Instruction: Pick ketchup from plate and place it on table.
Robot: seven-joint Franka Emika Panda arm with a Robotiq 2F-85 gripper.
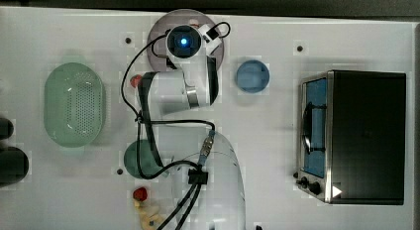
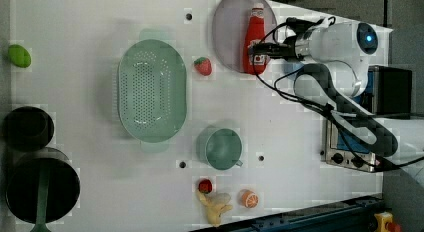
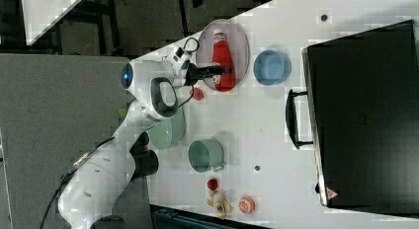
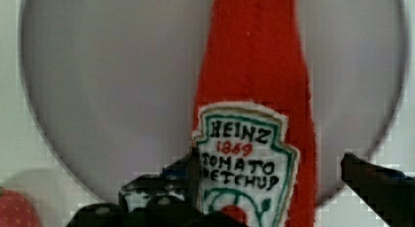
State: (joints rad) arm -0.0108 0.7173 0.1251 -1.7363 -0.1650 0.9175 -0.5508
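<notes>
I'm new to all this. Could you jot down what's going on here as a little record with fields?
Claw: open, fingers either side of the ketchup
Ketchup: red bottle lying flat on the plate, not gripped
Plate: pale mauve round dish at the table's edge
Table: white top
Near the plate: strawberry, blue bowl
Job status: ketchup not yet lifted

My fingers (image 2: 258, 51) stand spread over the lower body of the ketchup (image 2: 254, 39), which lies flat on the plate (image 2: 228, 32) with its cap toward the left view's top. A strawberry (image 2: 202, 66) sits on the bench (image 2: 90, 52) just beside the plate.
</notes>
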